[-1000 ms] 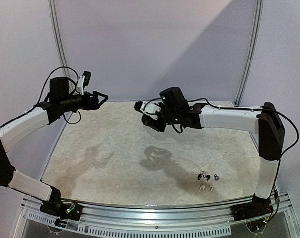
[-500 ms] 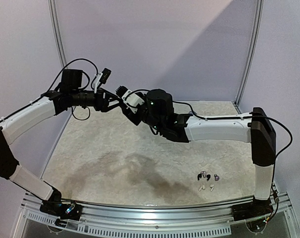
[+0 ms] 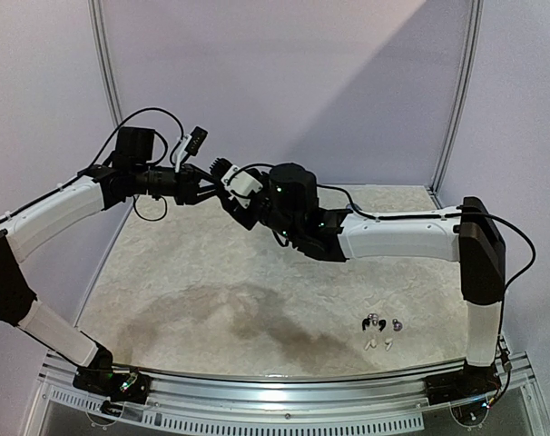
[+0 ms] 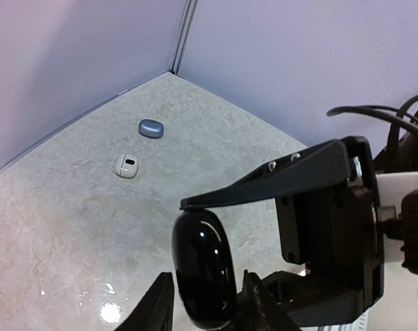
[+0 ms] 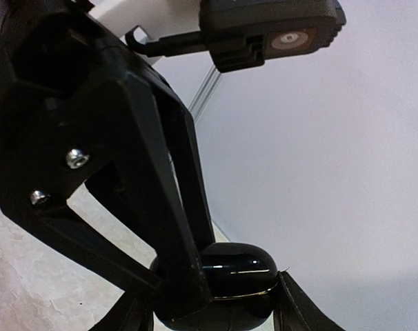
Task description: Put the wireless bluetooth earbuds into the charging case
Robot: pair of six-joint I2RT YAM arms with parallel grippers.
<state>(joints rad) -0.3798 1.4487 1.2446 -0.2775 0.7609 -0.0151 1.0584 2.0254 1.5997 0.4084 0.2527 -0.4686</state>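
Pinching from opposite sides, the left gripper [image 4: 207,296] and right gripper [image 5: 216,307] both hold the black charging case [image 4: 202,255] aloft, apparently mid-handover, while the earbuds [image 3: 378,329] lie close together on the table [image 3: 166,272]; next, one grip must loosen without dropping it.

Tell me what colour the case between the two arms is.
The case is glossy black; clearest in the left wrist view.
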